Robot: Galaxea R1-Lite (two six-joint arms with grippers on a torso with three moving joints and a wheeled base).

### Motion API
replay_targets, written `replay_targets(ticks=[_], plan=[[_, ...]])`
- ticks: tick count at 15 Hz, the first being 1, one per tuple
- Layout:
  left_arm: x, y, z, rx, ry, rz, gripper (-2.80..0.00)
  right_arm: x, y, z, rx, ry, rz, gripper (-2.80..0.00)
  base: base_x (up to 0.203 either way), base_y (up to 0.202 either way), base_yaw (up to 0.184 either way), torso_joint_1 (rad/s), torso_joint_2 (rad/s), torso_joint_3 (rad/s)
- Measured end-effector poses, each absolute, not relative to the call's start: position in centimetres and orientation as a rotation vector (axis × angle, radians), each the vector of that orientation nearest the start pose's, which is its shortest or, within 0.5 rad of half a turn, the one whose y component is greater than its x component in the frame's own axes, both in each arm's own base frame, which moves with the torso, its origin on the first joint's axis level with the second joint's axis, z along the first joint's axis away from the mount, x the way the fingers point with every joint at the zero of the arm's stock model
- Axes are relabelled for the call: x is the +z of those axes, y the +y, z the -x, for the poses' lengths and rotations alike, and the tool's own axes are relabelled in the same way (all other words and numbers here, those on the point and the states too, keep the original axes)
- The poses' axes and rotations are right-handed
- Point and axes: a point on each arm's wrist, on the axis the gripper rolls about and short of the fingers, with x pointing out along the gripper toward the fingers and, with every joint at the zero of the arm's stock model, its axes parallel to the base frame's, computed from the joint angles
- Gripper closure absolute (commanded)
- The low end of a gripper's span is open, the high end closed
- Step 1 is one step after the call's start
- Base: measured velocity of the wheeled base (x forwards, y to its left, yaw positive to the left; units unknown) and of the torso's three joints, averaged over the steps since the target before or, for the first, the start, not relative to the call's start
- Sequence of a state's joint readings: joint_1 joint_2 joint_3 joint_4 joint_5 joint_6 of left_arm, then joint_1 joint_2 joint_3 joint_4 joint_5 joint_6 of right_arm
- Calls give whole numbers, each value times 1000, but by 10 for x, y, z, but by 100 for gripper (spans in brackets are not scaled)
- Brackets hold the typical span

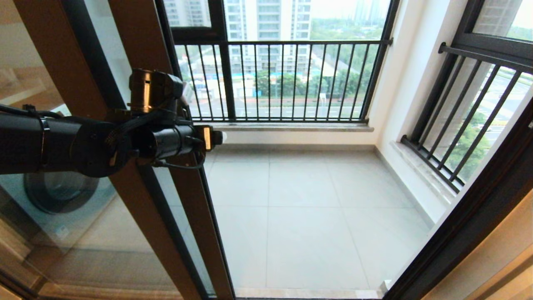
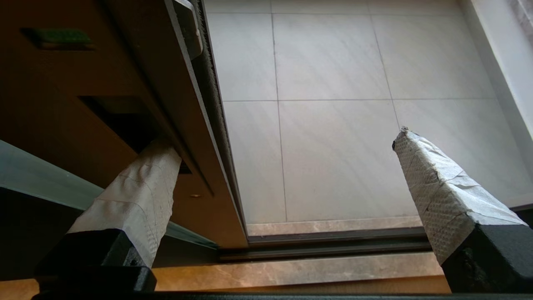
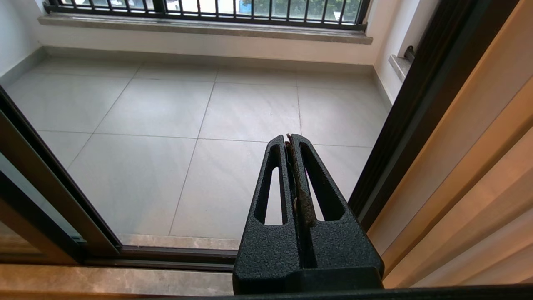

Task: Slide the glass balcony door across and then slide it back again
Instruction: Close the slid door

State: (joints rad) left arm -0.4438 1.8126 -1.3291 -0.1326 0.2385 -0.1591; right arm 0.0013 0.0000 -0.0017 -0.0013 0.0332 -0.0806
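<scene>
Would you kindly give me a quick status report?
Left gripper open, one finger in glass balcony door handle slot. Right gripper shut, idle. Doorway unobstructed.

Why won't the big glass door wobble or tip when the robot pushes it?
The glass balcony door probably feels heavy and stiff: tall glass in a thick brown frame. It should glide sideways along the floor track. The left gripper has one finger in its handle slot.

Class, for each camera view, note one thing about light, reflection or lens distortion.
Head view: straight frame of the brown-framed glass balcony door leans, a wide-lens effect; its glass reflects the room. Left wrist view: door stile in deep shadow, pale floor tiles bright. Right wrist view: even daylight, no glare.
</scene>
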Motion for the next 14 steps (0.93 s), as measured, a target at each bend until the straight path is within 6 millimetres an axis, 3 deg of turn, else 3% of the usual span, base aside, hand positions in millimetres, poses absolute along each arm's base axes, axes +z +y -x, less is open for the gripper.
replay_targets(ticks=[14], plan=[[242,-161,-320,-217,344,37,-280,76,1,23,34,-4,81,0,0,0,0,0,0,0]])
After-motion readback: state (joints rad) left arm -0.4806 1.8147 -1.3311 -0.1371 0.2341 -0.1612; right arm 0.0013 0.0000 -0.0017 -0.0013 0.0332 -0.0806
